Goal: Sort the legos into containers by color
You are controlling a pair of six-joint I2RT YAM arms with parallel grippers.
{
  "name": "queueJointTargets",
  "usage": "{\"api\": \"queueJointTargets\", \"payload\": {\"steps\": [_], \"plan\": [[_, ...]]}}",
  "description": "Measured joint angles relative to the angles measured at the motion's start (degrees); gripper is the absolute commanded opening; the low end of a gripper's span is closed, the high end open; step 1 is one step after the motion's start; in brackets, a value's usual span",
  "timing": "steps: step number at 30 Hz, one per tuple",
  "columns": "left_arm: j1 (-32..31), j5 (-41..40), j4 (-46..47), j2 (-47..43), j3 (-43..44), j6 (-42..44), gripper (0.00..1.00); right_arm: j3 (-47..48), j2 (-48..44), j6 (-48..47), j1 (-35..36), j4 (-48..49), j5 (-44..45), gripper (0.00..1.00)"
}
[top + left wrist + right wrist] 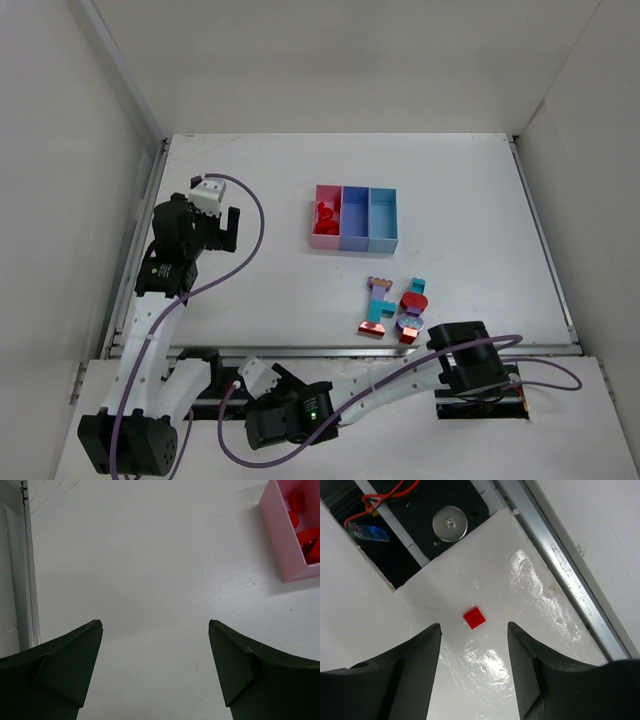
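Roughly speaking, the sorting is barely begun. Nearest, the right claw (474,628) hangs partly open and holds nothing. It is over a glossy white ledge (520,585) on the near side of the metal rail (570,565) that edges the worktop (250,290). A small red chip (474,617) lies on that ledge at 12 o'clock of the gap between the fingers, not gripped. It looks like a stray that has to be fetched. From above, the right arm is folded low along the near edge, with its wrist at about 7 o'clock of the worktop and turned downward. Just past the rail lies the heap of bricks (393,305), lavender, teal and red, several stuck together in clumps and none of them sorted. Farther on, near the middle, stand three joined bins. The pink bin (326,240) holds a few red pieces (325,212). The purple-blue bin (355,220) and the light blue bin (383,220) show nothing inside, as far as the overhead view tells. So red is partly done and lavender and teal are all left. The clumps will likely need pulling apart first. At 9 o'clock the left arm stands raised with the left claw (155,624) spread and empty above bare worktop. In its wrist view the pink bin sits at 2 o'clock, well apart from the fingers.
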Motion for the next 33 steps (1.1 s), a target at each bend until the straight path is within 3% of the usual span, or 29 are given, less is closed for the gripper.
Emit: {"api": "queueJointTargets", "payload": {"steps": [11,16,33], "plan": [[0.0,0.17,-1.25,0.11,0.0,0.2,0.85,-1.75,0.04,-2.91,0.0,3.37,-3.61,0.61],[0.0,0.15,-1.25,0.24,0.0,0.22,0.85,-1.77,0.81,-2.95,-0.04,3.91,-4.09,0.56],[0.0,0.11,-1.27,0.55,0.0,0.2,0.85,2.01,6.19,4.37,-0.44,-1.44,-3.04,0.5]]}}
